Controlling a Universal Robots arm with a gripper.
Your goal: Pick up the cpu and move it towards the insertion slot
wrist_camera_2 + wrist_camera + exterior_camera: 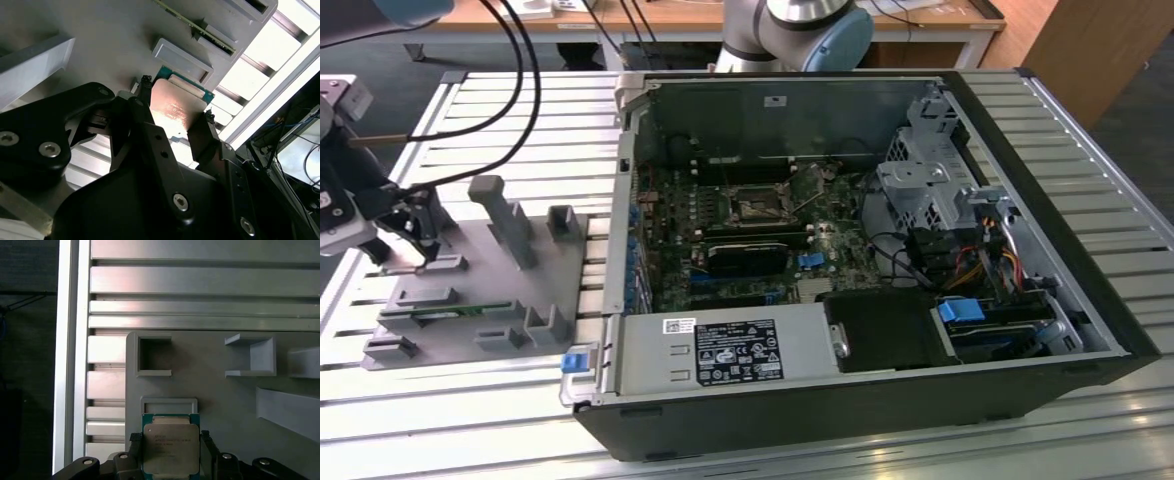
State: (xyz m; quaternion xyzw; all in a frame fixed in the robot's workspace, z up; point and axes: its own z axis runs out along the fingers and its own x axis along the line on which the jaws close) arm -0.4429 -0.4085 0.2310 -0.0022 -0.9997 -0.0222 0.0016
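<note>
The cpu (170, 449), a square chip with a silvery top and a green edge, sits between my gripper's (170, 438) two black fingers, which press on its opposite sides. In the second wrist view the cpu (175, 106) is held in the gripper (176, 100) just over the grey plastic fixture (110, 45). In the exterior view my gripper (407, 238) hangs over the fixture's (494, 290) far corner at the exterior view's left. The insertion slot (754, 205), a dark square socket with a silver frame, lies on the motherboard inside the open computer case (1041, 200), well to the right.
Upright posts and recesses rise from the grey fixture (225, 405), and a green memory stick (456, 311) lies in it. Ribbed aluminium table slats (200, 280) surround it. The power supply (720, 352), drive cage (927, 185) and cables (947, 265) crowd the case.
</note>
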